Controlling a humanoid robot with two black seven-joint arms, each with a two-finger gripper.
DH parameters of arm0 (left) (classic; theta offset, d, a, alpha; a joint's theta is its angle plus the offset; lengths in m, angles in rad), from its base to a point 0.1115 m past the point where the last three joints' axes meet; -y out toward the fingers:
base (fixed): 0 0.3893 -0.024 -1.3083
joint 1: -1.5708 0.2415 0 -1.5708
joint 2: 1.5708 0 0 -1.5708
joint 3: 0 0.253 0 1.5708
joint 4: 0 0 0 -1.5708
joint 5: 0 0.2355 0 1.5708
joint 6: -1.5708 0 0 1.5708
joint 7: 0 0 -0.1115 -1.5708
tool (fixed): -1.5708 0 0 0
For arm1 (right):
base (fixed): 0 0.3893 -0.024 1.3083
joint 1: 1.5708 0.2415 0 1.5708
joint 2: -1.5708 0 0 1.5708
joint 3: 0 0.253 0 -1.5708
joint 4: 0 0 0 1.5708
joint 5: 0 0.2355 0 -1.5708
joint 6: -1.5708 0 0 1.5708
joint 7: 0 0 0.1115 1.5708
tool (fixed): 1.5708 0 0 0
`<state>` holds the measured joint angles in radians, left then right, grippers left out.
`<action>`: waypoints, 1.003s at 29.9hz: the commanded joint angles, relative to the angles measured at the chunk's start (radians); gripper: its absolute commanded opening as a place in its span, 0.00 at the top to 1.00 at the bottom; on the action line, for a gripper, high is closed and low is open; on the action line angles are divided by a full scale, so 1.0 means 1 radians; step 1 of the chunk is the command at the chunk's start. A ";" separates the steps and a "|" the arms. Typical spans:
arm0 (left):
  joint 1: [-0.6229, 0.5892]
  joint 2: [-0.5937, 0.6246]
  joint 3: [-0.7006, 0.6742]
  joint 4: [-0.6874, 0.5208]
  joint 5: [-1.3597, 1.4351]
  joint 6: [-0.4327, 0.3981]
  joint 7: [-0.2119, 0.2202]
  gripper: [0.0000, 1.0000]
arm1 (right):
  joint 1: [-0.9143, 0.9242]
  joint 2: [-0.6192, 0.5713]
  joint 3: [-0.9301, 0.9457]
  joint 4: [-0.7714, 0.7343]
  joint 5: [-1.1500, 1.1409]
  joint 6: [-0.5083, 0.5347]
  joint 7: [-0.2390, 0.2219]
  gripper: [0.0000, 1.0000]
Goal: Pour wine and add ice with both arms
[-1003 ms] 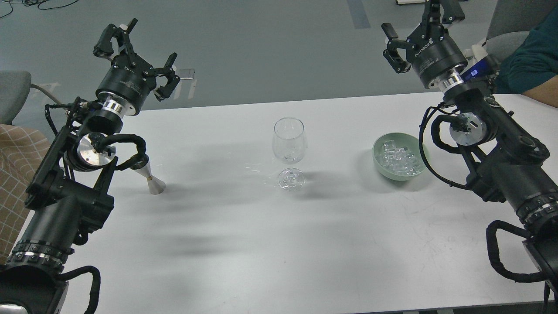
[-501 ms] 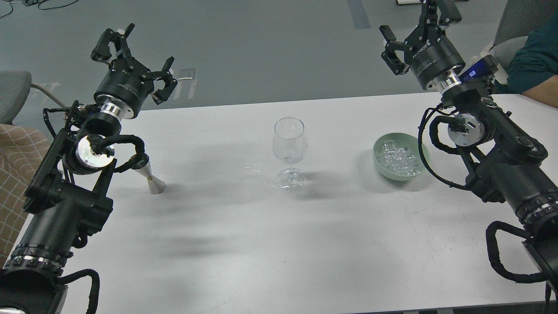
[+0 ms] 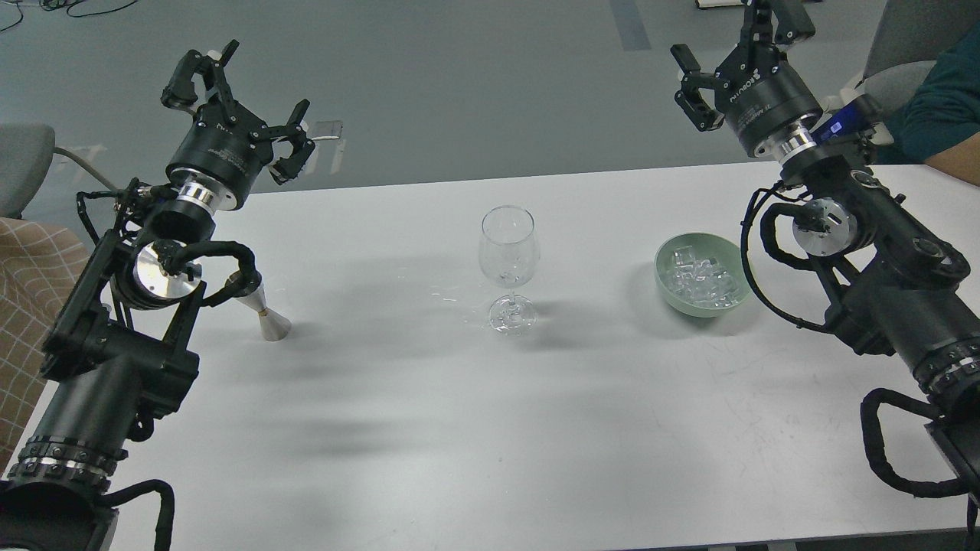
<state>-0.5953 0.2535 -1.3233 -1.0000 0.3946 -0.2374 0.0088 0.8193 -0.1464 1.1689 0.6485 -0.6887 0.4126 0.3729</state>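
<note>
A clear wine glass [image 3: 508, 252] stands upright at the table's middle; any wine in it is too faint to make out. Several clear ice cubes [image 3: 700, 277] lie in a pale green bowl [image 3: 664, 285] to its right. A silver cone-shaped jigger [image 3: 264, 312] stands at the left, partly hidden by my left arm. My left gripper [image 3: 237, 96] is open and empty, raised over the table's far left edge. My right gripper [image 3: 739, 46] is open and empty, raised beyond the far right edge, well above the bowl.
The white table [image 3: 429, 428] carries a few small wet spots [image 3: 452, 295] left of the glass foot. A person's arm in a teal sleeve [image 3: 938, 115] rests at the far right corner. A grey chair [image 3: 23, 164] stands at the left.
The left gripper shifted slightly, staying level; the right gripper stayed practically still. Both stay open and empty. The objects have not moved.
</note>
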 commanded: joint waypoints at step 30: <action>0.008 0.004 -0.002 -0.002 0.006 -0.003 0.005 0.01 | 0.000 -0.001 0.000 0.003 0.000 0.002 0.000 0.00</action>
<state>-0.5866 0.2577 -1.3247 -1.0017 0.3994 -0.2412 0.0169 0.8192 -0.1469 1.1689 0.6520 -0.6887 0.4142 0.3727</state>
